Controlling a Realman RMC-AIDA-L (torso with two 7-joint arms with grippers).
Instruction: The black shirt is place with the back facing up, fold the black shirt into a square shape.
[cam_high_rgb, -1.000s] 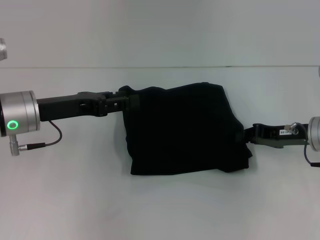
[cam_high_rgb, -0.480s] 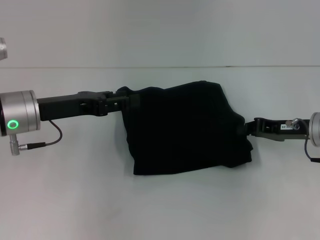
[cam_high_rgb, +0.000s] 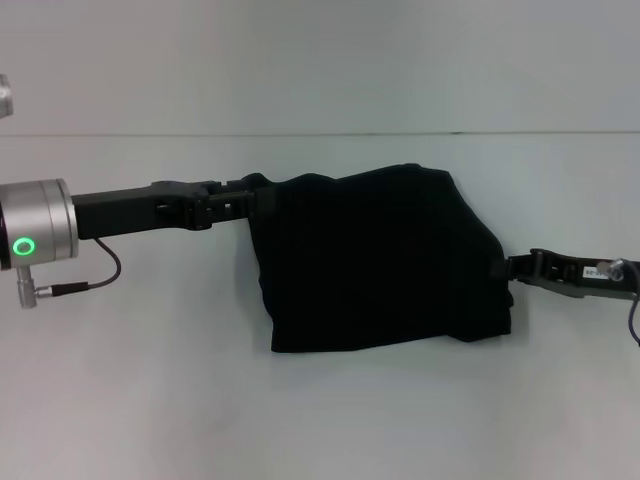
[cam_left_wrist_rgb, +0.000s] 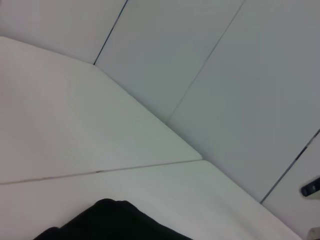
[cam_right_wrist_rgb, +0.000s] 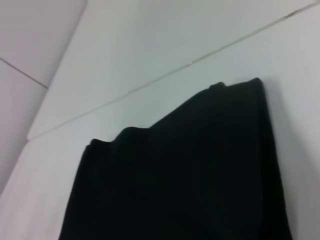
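Black shirt (cam_high_rgb: 380, 260) lies on the white counter (cam_high_rgb: 150, 400), roughly mid-scene in head view, folded into a compact, roughly four-sided bundle w/ no sleeves sticking out and no lettering showing. Its near edge runs fairly straight; far edge is uneven, w/ a soft hump toward the robot's right. Left side slants inward from the far left corner down to the near edge. Left gripper (cam_high_rgb: 248, 195) comes in level from the robot's left and meets the shirt at its far left corner, tips right at the fabric's edge; black on black there, so can't tell if the fingers are closed on cloth or just touching it. Green ring light glows on the silver wrist of that arm, and a thin dark cable loops beneath it back up to the arm. Right gripper (cam_high_rgb: 512, 268) reaches in from the robot's right, low over the counter, tip at the shirt's right edge about midway along that side; again can't tell whether it's pinching fabric, since the tips merge w/ the dark cloth. Left wrist view: only a rounded hump of the shirt (cam_left_wrist_rgb: 112, 222) at one edge, rest is counter and pale wall panels. Right wrist view: shirt (cam_right_wrist_rgb: 180, 185) fills much of the picture, wavy folded edge against the white counter, faint seam line crossing the surface beyond it.
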